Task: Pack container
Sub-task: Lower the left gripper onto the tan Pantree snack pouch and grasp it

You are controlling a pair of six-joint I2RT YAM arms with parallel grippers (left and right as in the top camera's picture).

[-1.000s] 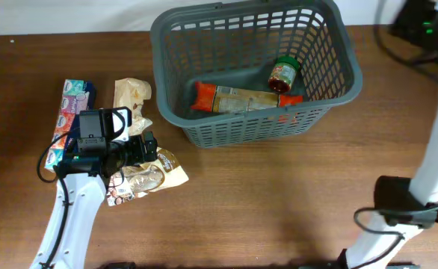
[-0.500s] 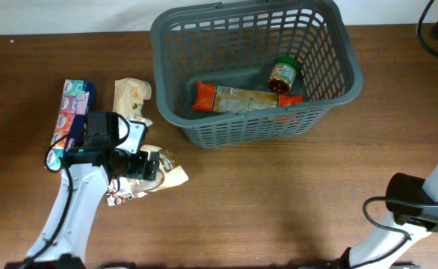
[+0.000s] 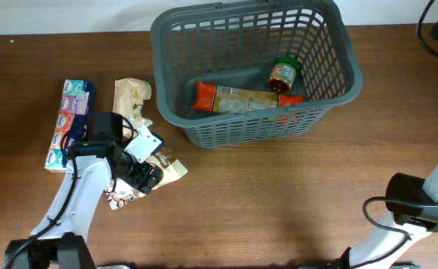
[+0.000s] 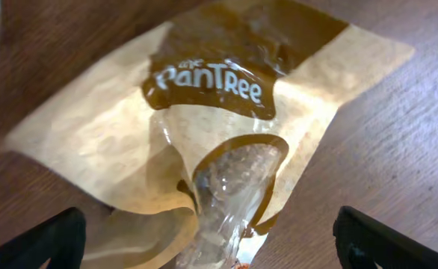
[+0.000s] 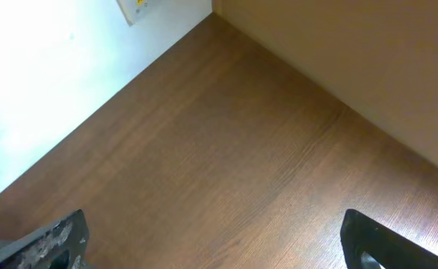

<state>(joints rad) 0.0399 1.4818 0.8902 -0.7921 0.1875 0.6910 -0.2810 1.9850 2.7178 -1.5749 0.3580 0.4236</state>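
Since the earlier frame, left hand (image 3: 145, 172) has swung down over the tan pouch (image 4: 219, 134), jaws wide astride it. Step in hand: pickup. Next move calls for descending, closing, then carrying to the container (image 3: 241, 133) at the table's far side. Right hand (image 5: 211, 250) is wide and idle.

2 white arms (image 3: 75, 205), black left hand (image 3: 144, 175), black cables (image 3: 367, 210)

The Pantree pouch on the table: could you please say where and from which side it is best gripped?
Probably the raised crease in the Pantree pouch, from straight above: it lies flat, so its edges offer little. The open left gripper straddles that crease.
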